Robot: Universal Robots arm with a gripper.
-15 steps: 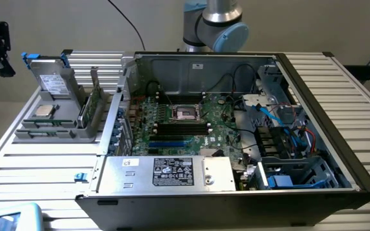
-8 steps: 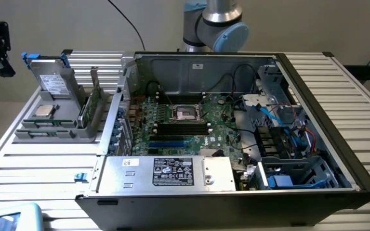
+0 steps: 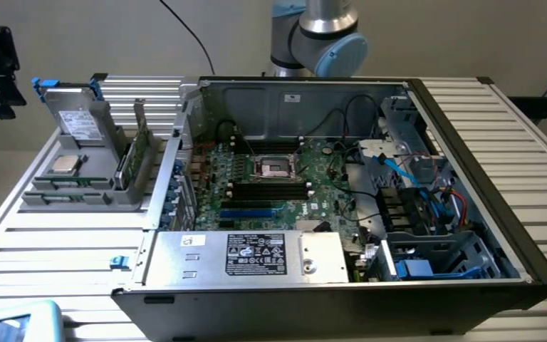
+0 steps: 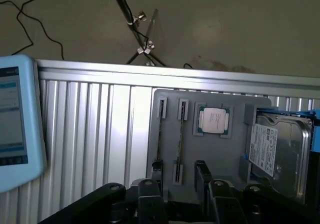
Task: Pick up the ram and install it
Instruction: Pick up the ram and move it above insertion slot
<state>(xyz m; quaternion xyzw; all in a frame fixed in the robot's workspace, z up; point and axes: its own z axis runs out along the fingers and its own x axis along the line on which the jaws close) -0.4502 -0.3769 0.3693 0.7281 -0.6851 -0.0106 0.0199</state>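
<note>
I see a grey plastic holder (image 4: 235,134) with a square silver chip (image 4: 214,120) at the ribbed metal table (image 4: 90,124) edge; my black gripper (image 4: 178,171) is spread, empty.

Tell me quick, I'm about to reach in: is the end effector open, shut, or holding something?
End effector: open, holding nothing.

Black all over the pincer (image 4: 178,181). Below it, shiny silver worktop (image 4: 90,129) ribbed in parallel stripes. Just ahead, plain grey tray (image 4: 235,134); silver processor (image 4: 214,120) framed in green; silver drive (image 4: 282,156) with white printed label (image 4: 263,146), blue bracket (image 4: 316,134).
</note>
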